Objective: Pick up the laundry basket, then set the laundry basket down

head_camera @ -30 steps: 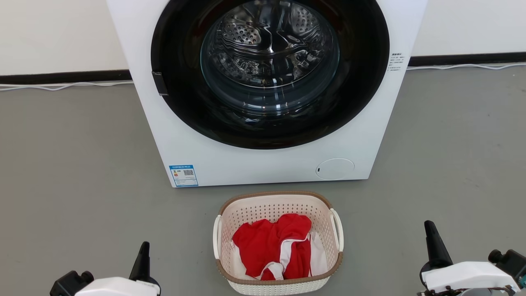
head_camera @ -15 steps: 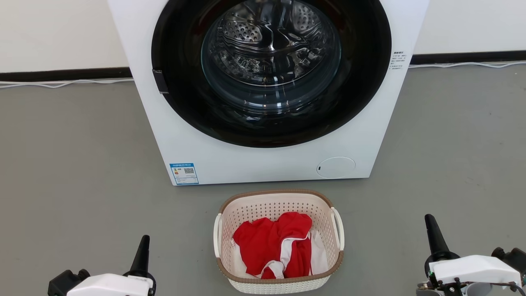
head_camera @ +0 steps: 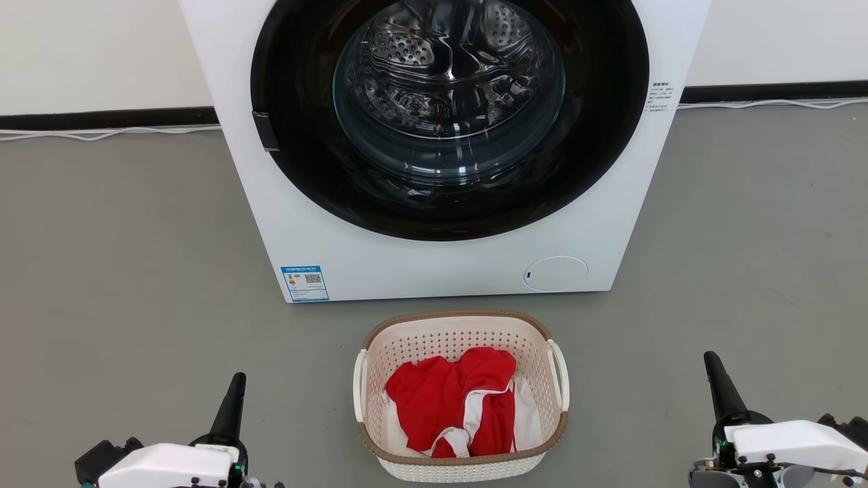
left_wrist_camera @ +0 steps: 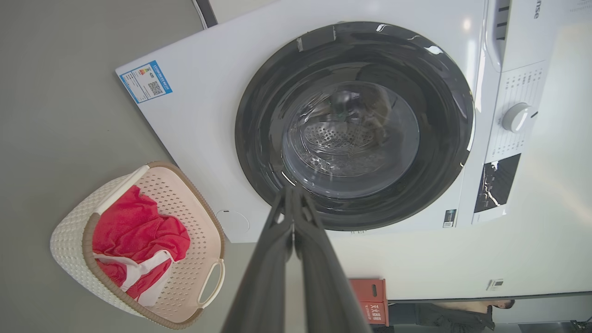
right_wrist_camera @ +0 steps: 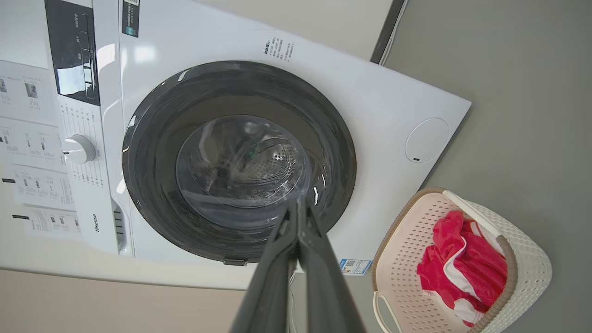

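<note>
The laundry basket (head_camera: 527, 352) stands on the grey floor in front of the washing machine, cream perforated plastic with a brown rim and white loop handles at both sides. Red and white clothes (head_camera: 454, 400) lie inside it. The same basket sits at the lower left of the left wrist view (left_wrist_camera: 69, 236) and at the lower right of the right wrist view (right_wrist_camera: 532, 273). My left gripper (head_camera: 235, 383) is low at the left, well clear of the basket, fingers pressed together and empty. My right gripper (head_camera: 712, 362) is low at the right, likewise shut and empty, apart from the basket.
A white front-loading washing machine (head_camera: 597, 224) with a dark round door (head_camera: 447, 115) stands just behind the basket. White cables (head_camera: 102, 134) run along the wall's black skirting. Bare grey floor (head_camera: 135, 271) lies on both sides. A red box (left_wrist_camera: 370, 300) sits by the wall.
The head view has crept slightly, so the machine and basket sit a little higher in the picture. Both grippers stay shut at the basket's sides, low in the view.
</note>
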Robot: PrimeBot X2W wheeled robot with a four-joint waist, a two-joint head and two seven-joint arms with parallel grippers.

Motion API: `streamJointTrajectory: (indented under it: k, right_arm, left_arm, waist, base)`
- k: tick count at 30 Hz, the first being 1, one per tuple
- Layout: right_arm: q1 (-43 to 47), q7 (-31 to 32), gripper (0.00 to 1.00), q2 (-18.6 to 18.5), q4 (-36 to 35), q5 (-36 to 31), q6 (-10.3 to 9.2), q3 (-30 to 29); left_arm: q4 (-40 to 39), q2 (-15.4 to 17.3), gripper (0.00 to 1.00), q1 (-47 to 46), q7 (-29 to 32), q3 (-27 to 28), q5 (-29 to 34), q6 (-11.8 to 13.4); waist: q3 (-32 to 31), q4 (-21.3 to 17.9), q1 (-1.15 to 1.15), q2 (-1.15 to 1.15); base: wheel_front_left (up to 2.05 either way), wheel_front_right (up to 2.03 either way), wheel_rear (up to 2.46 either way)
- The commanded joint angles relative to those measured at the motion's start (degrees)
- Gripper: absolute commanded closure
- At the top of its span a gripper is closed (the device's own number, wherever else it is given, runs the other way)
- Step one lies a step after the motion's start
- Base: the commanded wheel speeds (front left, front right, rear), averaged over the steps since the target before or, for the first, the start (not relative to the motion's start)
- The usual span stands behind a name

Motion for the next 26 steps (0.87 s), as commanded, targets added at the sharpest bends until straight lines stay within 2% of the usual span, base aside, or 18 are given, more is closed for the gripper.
streamJointTrajectory:
  k: [1,26]
  right_arm:
    - [-2.89,0.7,1.0,-0.25,-1.94,1.84,0.34,0.81]
    - [-3.51,4.64,1.0,0.05,-3.24,18.7,0.42,-0.06]
  left_arm:
    - [-1.94,0.62,1.0,-3.15,0.33,1.55,-1.67,-0.59]
    - [-3.44,0.67,1.0,-4.39,4.3,3.05,-15.47,-2.8]
  waist:
    - [0.03,0.01,0.0,0.0]
    - [0.65,0.29,0.0,0.0]
  base:
    - [0.0,0.0,0.0]
    - [0.0,0.0,0.0]
